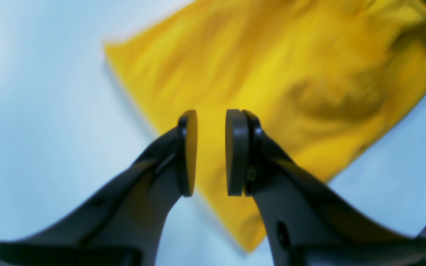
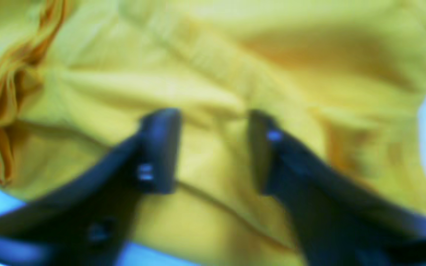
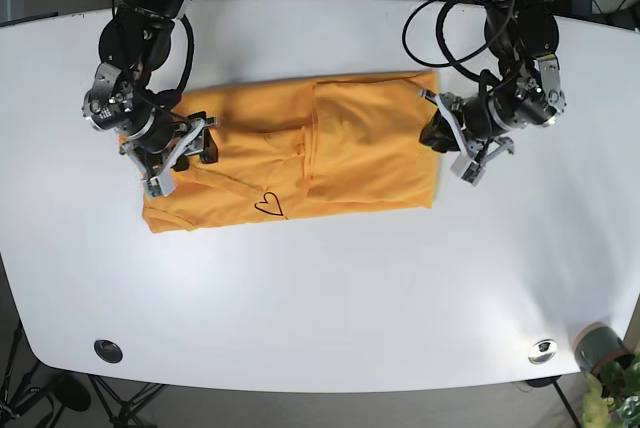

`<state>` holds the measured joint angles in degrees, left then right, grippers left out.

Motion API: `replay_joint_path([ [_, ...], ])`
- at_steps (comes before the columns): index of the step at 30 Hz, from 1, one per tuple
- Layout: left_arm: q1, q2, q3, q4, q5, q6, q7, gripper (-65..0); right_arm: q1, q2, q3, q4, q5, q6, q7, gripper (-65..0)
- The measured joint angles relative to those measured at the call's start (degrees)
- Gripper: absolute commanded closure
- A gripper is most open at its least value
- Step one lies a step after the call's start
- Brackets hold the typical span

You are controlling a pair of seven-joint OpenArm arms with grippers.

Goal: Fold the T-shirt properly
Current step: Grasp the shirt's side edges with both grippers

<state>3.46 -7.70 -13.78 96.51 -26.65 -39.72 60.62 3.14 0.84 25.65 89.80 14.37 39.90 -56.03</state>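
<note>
A yellow T-shirt (image 3: 350, 148) lies flat on the white table (image 3: 320, 298), with a flap folded over its right half and a small black heart (image 3: 268, 204) near its front edge. My left gripper (image 3: 437, 134) hovers at the shirt's right edge. In the left wrist view it (image 1: 211, 151) is open by a narrow gap, empty, above the shirt's (image 1: 272, 66) corner. My right gripper (image 3: 200, 145) is over the shirt's left part. In the right wrist view it (image 2: 213, 147) is open, close above wrinkled cloth (image 2: 235, 55), holding nothing.
Cables (image 3: 450, 18) hang over the table's back right. A plant pot (image 3: 600, 348) stands off the front right corner, next to a metal disc (image 3: 543, 350). A dark round hole (image 3: 107, 350) is at the front left.
</note>
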Motion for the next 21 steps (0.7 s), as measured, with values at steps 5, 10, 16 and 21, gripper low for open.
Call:
replay_joint_path([
  [5,-0.28,0.48,0.44,-4.37,-0.46,-0.07,-2.27,-11.0,2.62,0.04,4.20,1.07,5.05,0.02,-4.61,-52.5],
  [10,-0.72,0.46,0.31,-9.11,-0.42,-0.04,-4.15,-11.0,6.01,1.70,9.86,0.76,9.35,0.02,-9.11,-53.1],
  [16,-1.09,-0.68,0.61,-12.20,-1.42,-0.22,-7.23,-11.0,10.08,7.39,17.62,-5.73,14.86,0.00,-13.09,-53.1],
  [21,-2.49,-1.95,0.55,-14.53,-2.14,-0.44,-7.78,-11.0,12.13,12.50,17.77,-17.07,17.79,-0.22,-12.57,-53.1],
])
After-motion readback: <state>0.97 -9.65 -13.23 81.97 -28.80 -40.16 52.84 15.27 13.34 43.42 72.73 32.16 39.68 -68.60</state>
